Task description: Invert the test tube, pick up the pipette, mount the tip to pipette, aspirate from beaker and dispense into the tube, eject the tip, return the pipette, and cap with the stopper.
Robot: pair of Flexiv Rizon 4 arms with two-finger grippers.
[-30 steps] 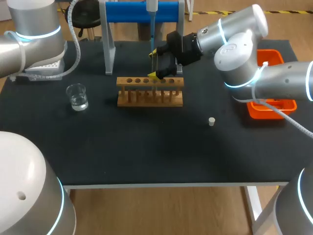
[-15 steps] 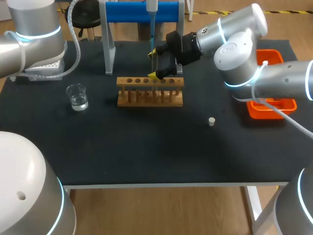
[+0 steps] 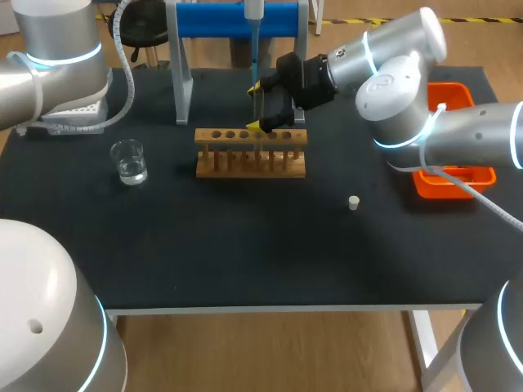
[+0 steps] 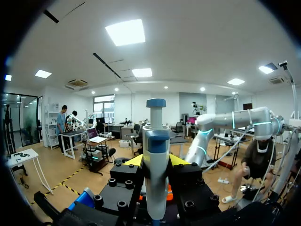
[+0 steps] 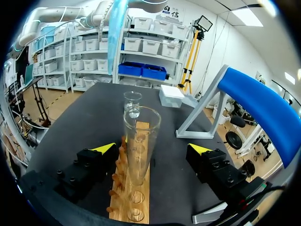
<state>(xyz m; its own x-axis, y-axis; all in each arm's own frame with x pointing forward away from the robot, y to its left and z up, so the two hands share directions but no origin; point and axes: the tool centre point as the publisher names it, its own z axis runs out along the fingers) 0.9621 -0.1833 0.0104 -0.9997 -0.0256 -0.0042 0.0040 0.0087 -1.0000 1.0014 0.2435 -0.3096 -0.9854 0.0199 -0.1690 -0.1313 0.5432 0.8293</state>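
While the right pincer (image 5: pixel 151 148) stands open around the upright test tube (image 5: pixel 140 141), the left pincer (image 4: pixel 156 161) grips the pipette (image 4: pixel 155 136); dispensing into the tube appears next.

Lab: a wet-chemistry bench worked by robots.

Evidence:
- Black bench (image 3: pixel 245 261), two grey arms (image 3: pixel 392 49) over it.
- Wooden rack (image 3: pixel 250 155) directly under the right claw (image 5: pixel 151 149). A glass test tube (image 5: pixel 140 136) stands in it, between the claw's spread fingers and clear of both.
- Beaker (image 5: pixel 132 103) of clear liquid ahead of that claw, past the rack's far end.
- Blue stand (image 3: pixel 237 20) beside that claw.
- Orange tray (image 3: pixel 453 175) well behind it, by its arm.
- Pipette (image 4: pixel 155 141) upright, clamped in the left claw (image 4: pixel 156 162).
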